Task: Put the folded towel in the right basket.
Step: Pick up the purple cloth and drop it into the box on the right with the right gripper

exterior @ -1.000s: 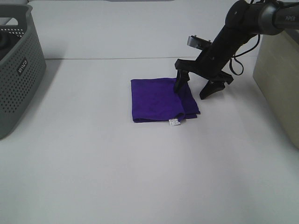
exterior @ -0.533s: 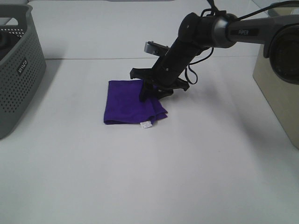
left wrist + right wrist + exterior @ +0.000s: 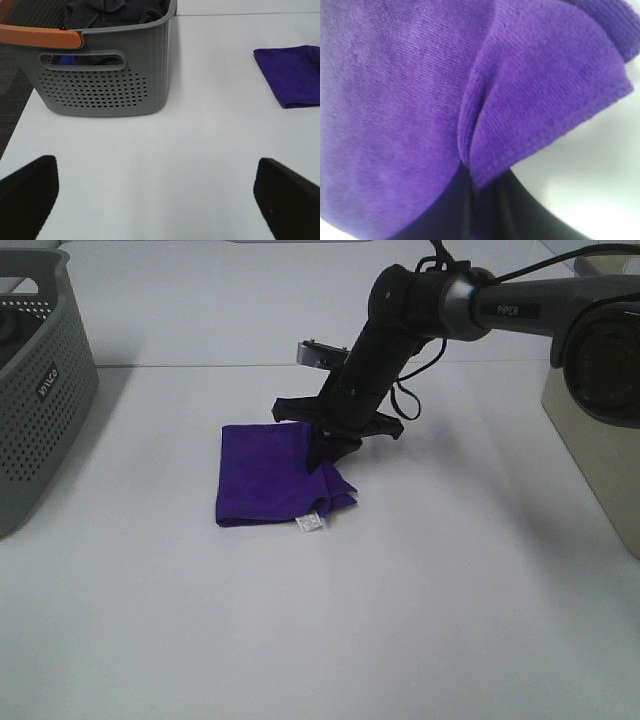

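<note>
Purple terry caught in the right hand (image 3: 328,447), dark fingers (image 3: 470,210) pressed together on a puckered fold at the right edge of the folded towel (image 3: 265,475). From the right wrist, cloth across nearly the whole view, one corner lifted and curled over beside the pinch. Otherwise flat on the white table (image 3: 400,620), a little left of the middle, with a small white label (image 3: 312,524) sticking out at the near edge. Well apart from the beige right basket (image 3: 597,410) at the table's right side, and not in it. Far to the left, a grey perforated basket (image 3: 40,390) with an orange handle (image 3: 40,36) and dark clothes (image 3: 115,10) inside. Near that basket, the left hand (image 3: 155,165) over bare table, fingers (image 3: 27,192) spread wide, holding nothing.
</note>
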You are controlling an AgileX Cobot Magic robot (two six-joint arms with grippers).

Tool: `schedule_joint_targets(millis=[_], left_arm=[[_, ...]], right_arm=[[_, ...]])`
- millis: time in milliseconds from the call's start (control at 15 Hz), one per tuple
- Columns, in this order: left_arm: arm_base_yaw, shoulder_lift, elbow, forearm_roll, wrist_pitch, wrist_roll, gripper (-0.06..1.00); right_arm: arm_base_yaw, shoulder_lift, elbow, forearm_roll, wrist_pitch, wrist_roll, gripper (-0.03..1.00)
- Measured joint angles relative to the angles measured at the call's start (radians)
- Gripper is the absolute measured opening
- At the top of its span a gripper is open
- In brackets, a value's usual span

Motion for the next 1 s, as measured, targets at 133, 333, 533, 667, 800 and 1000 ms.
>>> schedule_joint_targets(millis=[133, 333, 533, 667, 800, 1000], left_arm=[[0.000, 0.000, 0.000, 0.000, 0.000, 0.000, 0.99], [0.000, 0.000, 0.000, 0.000, 0.000, 0.000, 0.99], [0.000, 0.000, 0.000, 0.001, 0.000, 0.000, 0.99], [0.000, 0.000, 0.000, 0.001, 0.000, 0.000, 0.99], [0.000, 0.000, 0.000, 0.001, 0.000, 0.000, 0.99], [0.000, 0.000, 0.000, 0.001, 0.000, 0.000, 0.99]], right_arm=[[0.001, -0.055, -0.067, -0.042, 0.094, 0.004, 0.09], [-0.002, -0.211, -0.211, -0.178, 0.158, 0.070, 0.09], [-0.046, -0.380, -0.267, -0.321, 0.162, 0.099, 0.09], [-0.107, -0.500, -0.267, -0.410, 0.165, 0.100, 0.09], [-0.246, -0.626, -0.267, -0.529, 0.166, 0.101, 0.09], [-0.442, -0.686, -0.267, -0.587, 0.168, 0.104, 0.09]])
